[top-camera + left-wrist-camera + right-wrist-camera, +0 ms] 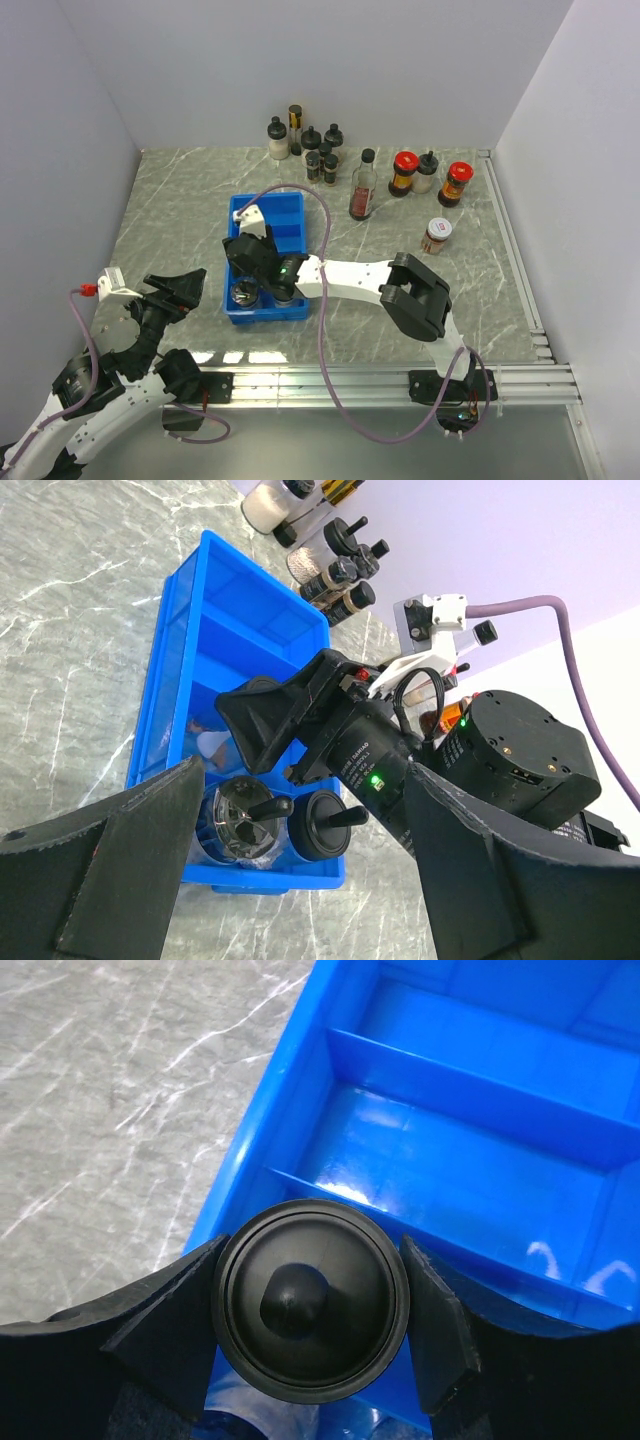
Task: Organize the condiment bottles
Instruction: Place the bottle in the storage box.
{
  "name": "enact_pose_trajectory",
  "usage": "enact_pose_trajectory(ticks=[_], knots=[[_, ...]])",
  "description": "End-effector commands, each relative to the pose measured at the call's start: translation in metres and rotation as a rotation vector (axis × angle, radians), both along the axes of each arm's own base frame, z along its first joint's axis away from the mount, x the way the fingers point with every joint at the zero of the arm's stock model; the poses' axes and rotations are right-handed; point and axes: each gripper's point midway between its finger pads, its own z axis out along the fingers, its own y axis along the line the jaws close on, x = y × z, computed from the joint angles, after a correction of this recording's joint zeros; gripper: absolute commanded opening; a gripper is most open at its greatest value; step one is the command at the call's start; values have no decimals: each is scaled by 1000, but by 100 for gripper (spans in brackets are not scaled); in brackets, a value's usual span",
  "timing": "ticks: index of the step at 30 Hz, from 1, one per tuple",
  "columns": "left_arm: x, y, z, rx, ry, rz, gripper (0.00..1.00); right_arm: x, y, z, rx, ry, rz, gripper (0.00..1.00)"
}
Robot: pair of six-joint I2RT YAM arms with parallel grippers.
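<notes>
R arm (360,275) blocks tray's (236,205) near end, far compts (285,218) open (bottles (313,140) crowd back wall (300,60))

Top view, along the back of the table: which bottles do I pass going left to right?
Pale-filled jar → tall dark bottle → cluster of small black-capped bottles → tall sauce bottle → first red-capped bottle → clear black-capped bottle → second red-capped bottle.
</notes>
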Motion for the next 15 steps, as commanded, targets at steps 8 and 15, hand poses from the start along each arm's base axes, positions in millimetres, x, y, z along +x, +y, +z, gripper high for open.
enact_pose_trajectory(ticks=[8, 15], knots=[[-3, 7, 12, -55, -35, 16, 87, -12, 22, 13, 102, 70, 51, 34], [-3, 7, 11, -52, -35, 13, 87, -11, 19, 12, 78, 84, 37, 64]])
